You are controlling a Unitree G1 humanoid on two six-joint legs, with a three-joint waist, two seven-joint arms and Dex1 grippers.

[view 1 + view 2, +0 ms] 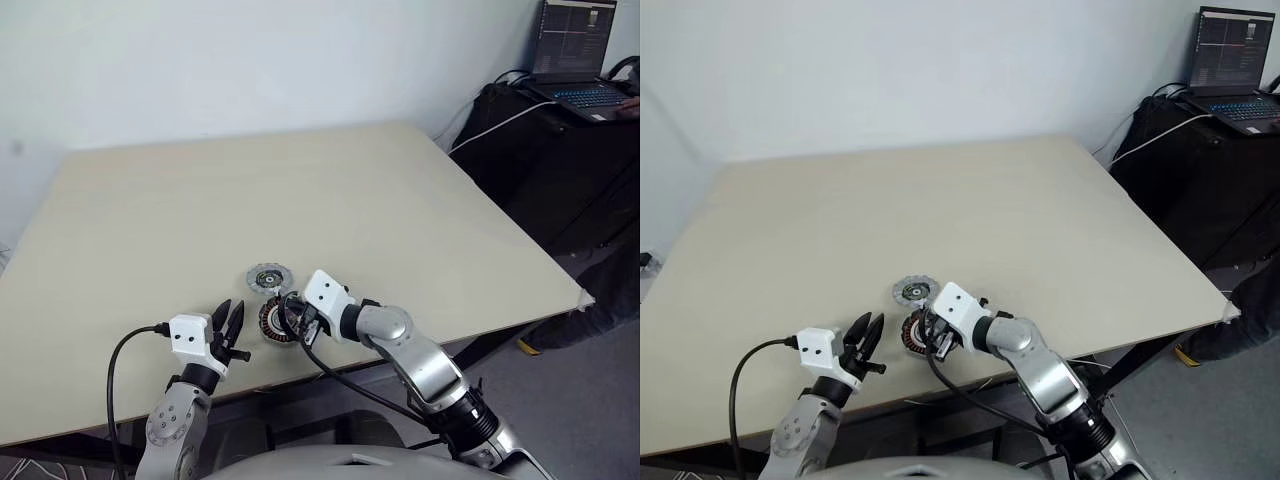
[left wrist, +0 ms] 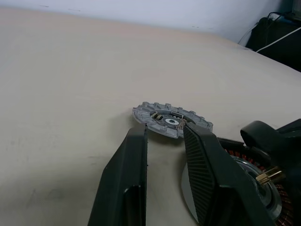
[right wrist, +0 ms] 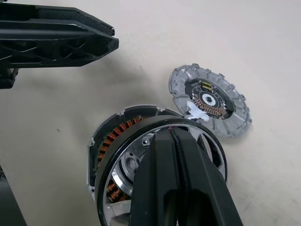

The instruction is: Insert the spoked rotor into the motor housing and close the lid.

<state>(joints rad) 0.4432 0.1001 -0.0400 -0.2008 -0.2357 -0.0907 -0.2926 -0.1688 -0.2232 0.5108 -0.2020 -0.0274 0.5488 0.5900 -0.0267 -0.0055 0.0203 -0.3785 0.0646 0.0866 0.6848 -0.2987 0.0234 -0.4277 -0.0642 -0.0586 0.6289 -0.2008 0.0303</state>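
Rotor (image 3: 160, 155) is held tilted above the housing (image 3: 110, 141), rim over the copper coils, not yet seated flat. R gripper (image 3: 176, 155) is right on it, fingers pinched together and holding it by the rim/spokes. L gripper (image 2: 164, 155) is just beside the housing on the robot's left, fingers at a narrow gap, nothing between them. Lid (image 3: 209, 100) lies flat on the tabletop (image 1: 300, 190), just beyond the housing, dark face up. R arm is nearer, so prob. it levels the rotor and pushes down.
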